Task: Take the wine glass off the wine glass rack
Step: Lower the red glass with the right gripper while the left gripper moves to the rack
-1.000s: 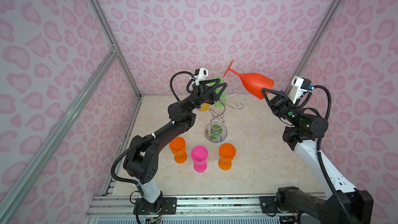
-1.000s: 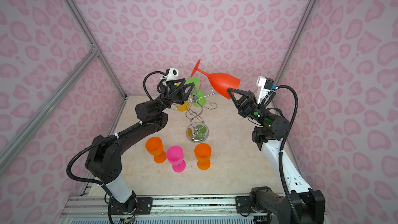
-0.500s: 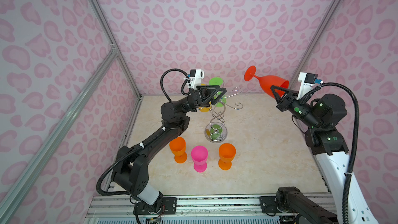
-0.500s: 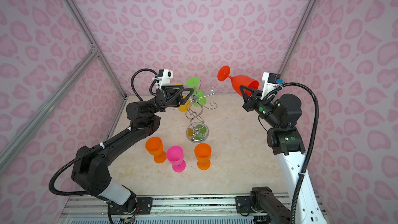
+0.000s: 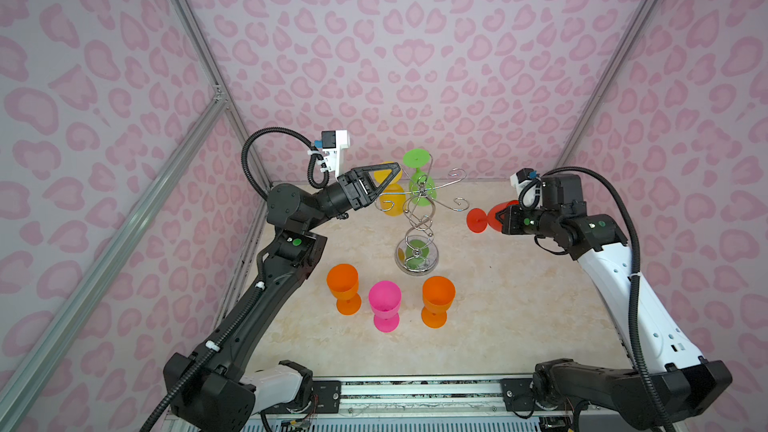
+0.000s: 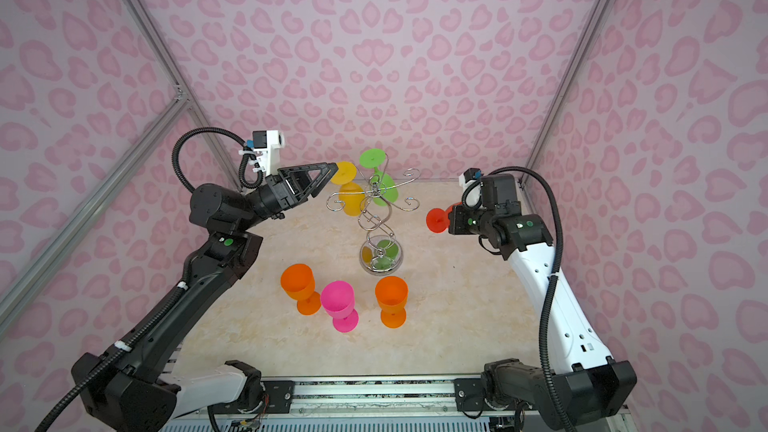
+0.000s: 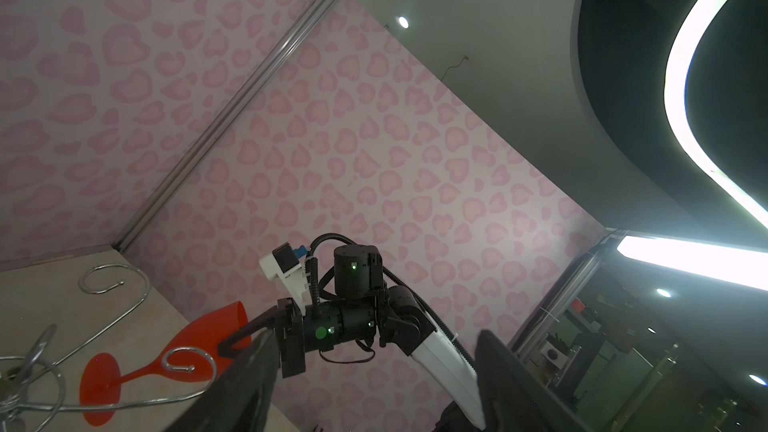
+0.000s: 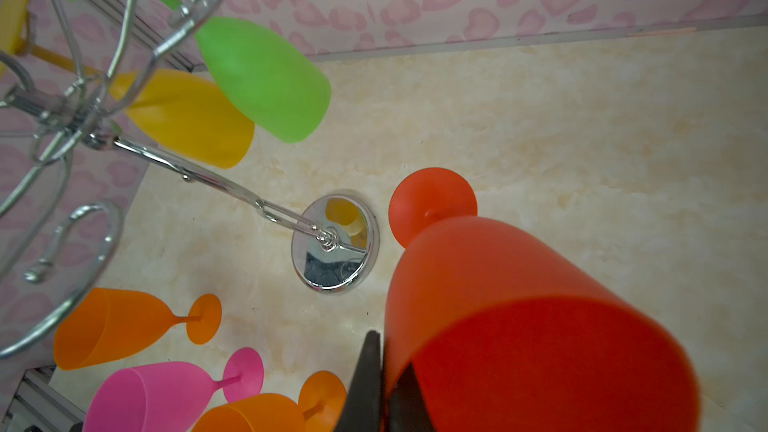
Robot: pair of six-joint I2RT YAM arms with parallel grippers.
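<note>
Wine glass rack (image 5: 417, 260) stands near the middle of the table (image 5: 519, 309), a yellow glass (image 8: 187, 118) and a green glass (image 8: 266, 81) hanging from its hooks. The red wine glass (image 8: 498, 305) is off it, held on its side in the air toward the table's right edge, the right gripper (image 8: 388, 367) clamped on its bowl rim. The left gripper (image 5: 390, 172) hovers by the yellow glass's foot, fingers (image 7: 241, 392) wide apart, empty.

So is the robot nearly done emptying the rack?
Not yet. Done: two orange glasses and a pink glass stand on the table. In hand: the right jaws are shut on the red glass, clear of the rack. Left: the yellow glass and green glass hang there, with the left jaws open beside the yellow one.
</note>
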